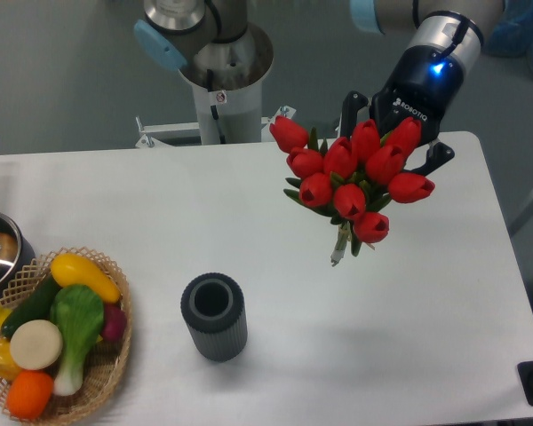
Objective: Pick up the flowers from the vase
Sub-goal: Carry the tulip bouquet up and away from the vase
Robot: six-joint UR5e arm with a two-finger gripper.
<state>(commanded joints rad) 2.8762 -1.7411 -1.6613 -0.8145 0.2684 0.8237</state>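
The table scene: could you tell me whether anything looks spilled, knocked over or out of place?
Nothing stands out. The vase stands upright and empty, the flowers hang intact in the gripper above the table, and the toy vegetables sit inside the basket.

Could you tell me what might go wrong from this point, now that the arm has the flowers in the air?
1. The flowers hang tilted in the gripper, with the blooms hiding the hold, so the bunch could slip out.
2. The stems dangle loose above the bare table; a low move could drag them across it.
3. The vase stands empty and upright nearby; a pass back over it could tip it.
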